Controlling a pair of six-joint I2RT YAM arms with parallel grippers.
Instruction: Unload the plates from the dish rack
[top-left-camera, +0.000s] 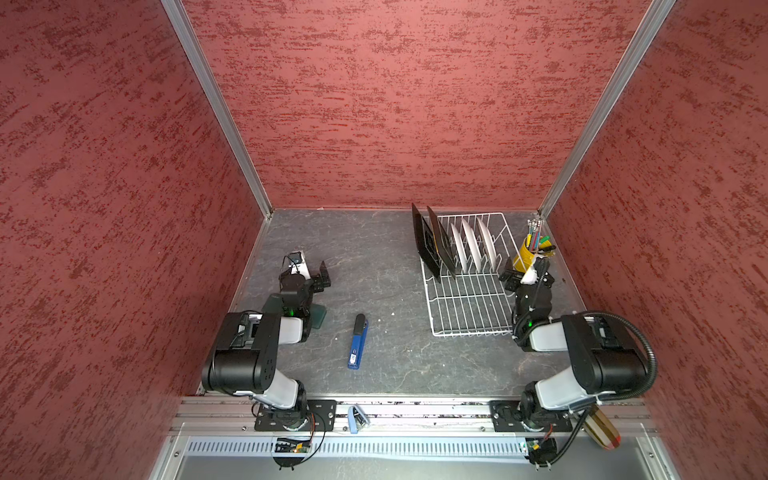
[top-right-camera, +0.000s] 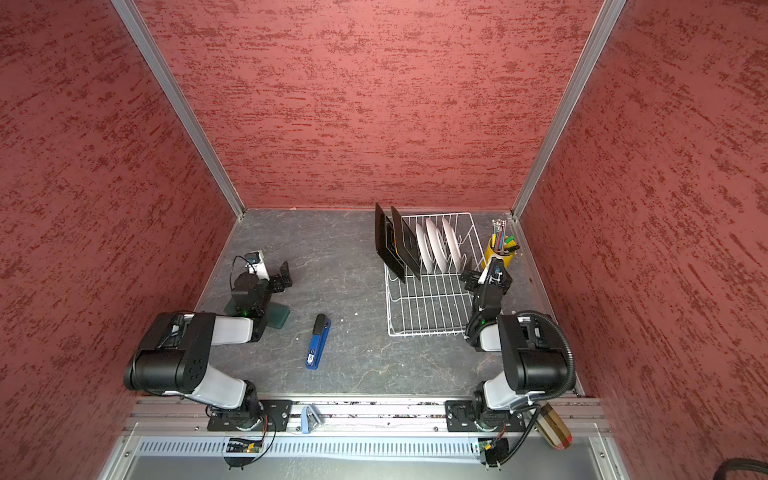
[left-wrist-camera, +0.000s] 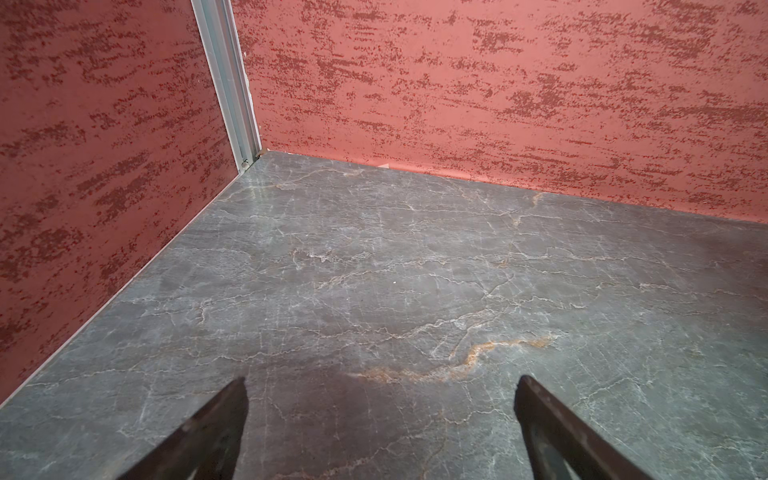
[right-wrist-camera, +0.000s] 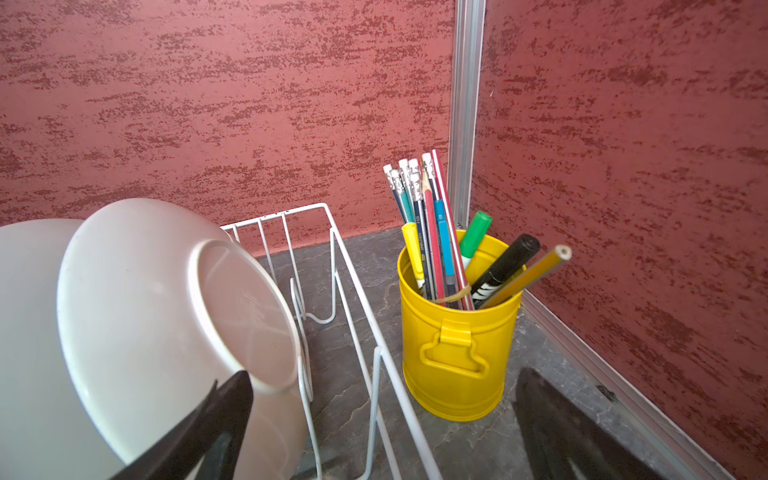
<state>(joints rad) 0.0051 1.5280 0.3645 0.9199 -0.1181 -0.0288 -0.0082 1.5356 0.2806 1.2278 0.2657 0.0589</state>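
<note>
Nearest in, down at six o'clock: aluminium rail (top-left-camera: 415, 415) with both arm bases (top-left-camera: 295, 415). Just past it on the grey worktop (top-left-camera: 386, 257), a blue stapler (top-left-camera: 357, 345) with a small white label (top-left-camera: 354, 358), print too small to read. At nine o'clock, left tool (top-left-camera: 325, 275), fingers (left-wrist-camera: 224, 419) spread wide in the wrist view, gripping nothing, over bare worktop. Under that arm, half hidden, a dark green slab (top-left-camera: 320, 318).

Over at two o'clock, the dish rack (top-left-camera: 469, 332), white wire. On edge at its twelve o'clock end, all five plates (top-left-camera: 457, 245): two dark square plates (top-left-camera: 440, 245) on the nine o'clock side, then three round plates (top-left-camera: 469, 240), white, in a row towards three o'clock.

Right tool (right-wrist-camera: 384, 374) at the rack's three o'clock edge, spread wide as well, clamped on nothing. Astride the rack's side wire in the wrist view: one finger (right-wrist-camera: 216, 415) low in front of the back of the closest round plate, contact impossible to call; the other outside the rack, just beside a yellow tin (right-wrist-camera: 457, 345) of pencils and markers. White lettering on a black marker (right-wrist-camera: 505, 266) in there, unreadable from here; small print on one dark pencil (right-wrist-camera: 420, 232), seemingly "HB".
</note>
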